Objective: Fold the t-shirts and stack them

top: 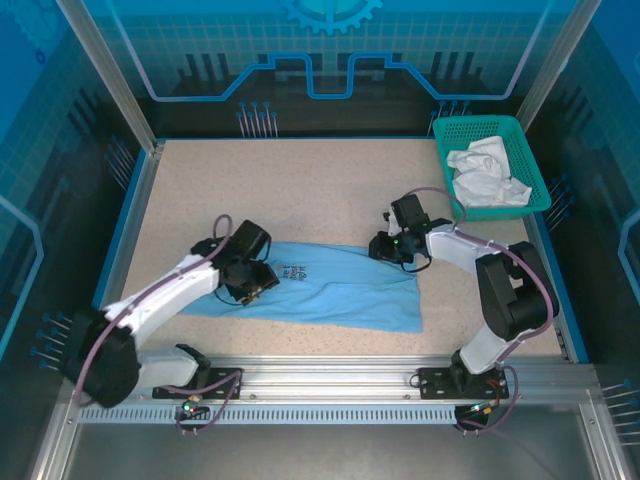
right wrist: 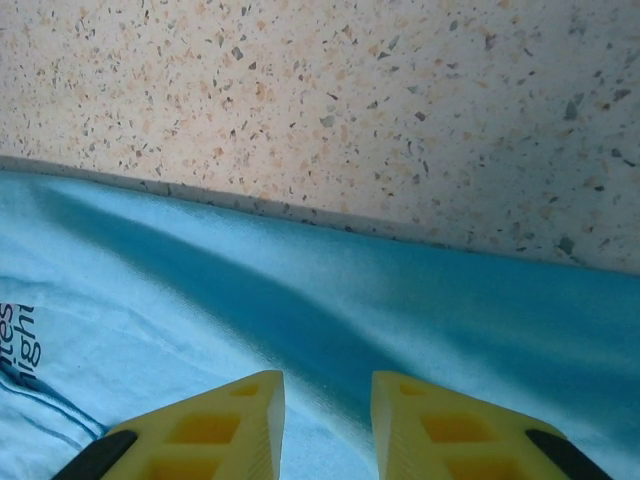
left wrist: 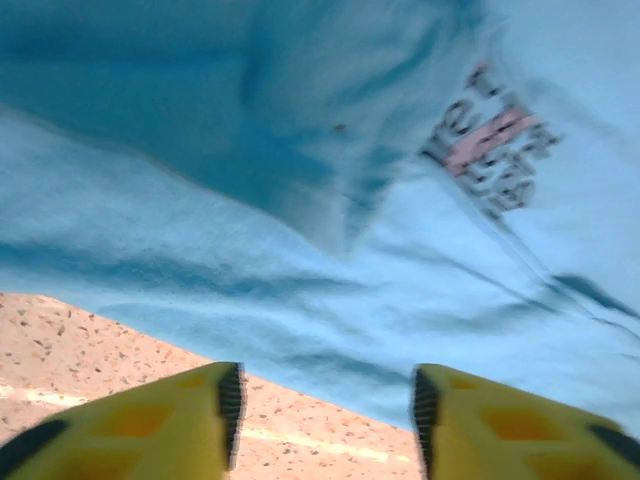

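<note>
Fingers on the left (left wrist: 150, 420) spread, empty, over the light blue t-shirt (top: 340, 290); right fingers (right wrist: 460, 430) narrowly apart, grip unclear.

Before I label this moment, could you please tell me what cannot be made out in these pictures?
Print on the blue shirt: too small in the top view, blurred in the left wrist view, cut off by the right wrist view's left edge.
Right fingers: whether they pinch cloth; the wrist hides them from above.
White shirt in the basket: crumpled, count unclear.
</note>
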Robot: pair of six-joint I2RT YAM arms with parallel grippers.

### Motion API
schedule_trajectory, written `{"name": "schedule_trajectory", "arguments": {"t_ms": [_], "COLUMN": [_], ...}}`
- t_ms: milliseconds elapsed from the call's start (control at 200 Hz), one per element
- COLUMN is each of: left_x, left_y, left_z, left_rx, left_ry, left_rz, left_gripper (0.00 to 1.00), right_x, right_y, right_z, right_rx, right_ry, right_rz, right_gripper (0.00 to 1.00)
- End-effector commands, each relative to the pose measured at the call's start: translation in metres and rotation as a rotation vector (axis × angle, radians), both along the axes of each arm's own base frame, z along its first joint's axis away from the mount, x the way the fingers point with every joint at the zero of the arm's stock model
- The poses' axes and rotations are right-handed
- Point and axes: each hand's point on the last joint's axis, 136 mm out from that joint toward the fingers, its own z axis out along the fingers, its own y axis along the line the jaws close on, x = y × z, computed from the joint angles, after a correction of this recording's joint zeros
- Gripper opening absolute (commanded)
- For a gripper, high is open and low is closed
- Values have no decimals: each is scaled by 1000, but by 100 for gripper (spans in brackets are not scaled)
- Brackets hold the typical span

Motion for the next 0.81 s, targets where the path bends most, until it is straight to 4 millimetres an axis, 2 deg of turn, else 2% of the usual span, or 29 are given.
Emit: {"name": "schedule_trajectory", "arguments": {"t_ms": [0,60,95,150,215,280,360,435,495,555,620,800], "left_x": [12,31,43,63,82,98,112,117,112,98,78,21], "left_y": [35,52,59,59,47,22,5,-4,-8,-7,-1,10], "left_z": [26,36,40,42,35,21,5,-6,-19,-33,-46,-60], "left_rx": [34,25,28,25,-3,-99,-114,-85,-85,-79,-71,-78], "left_ry": [-68,-100,-113,-130,-97,-58,-21,1,33,83,124,206], "left_rz": [67,103,112,78,25,-35,-91,-123,-130,-129,-129,-169], "left_gripper": [55,54,50,45,35,30,28,27,27,27,27,33], "right_x": [3,3,2,2,2,1,1,1,1,0,0,1], "right_y": [-2,-2,-2,-3,-3,-3,-3,-3,-3,-4,-5,-5], "right_z": [2,2,1,1,0,-1,0,0,-1,-1,-1,-2], "right_rx": [3,1,-1,-3,-4,-5,-6,-6,-8,-11,-10,10], "right_ry": [22,22,25,27,27,29,25,25,27,28,26,27], "right_rz": [-10,-12,-15,-16,-20,-18,-16,-18,-20,-21,-26,-30], "right_gripper": [30,30,30,30,30,30,30,30,30,30,30,30]}}
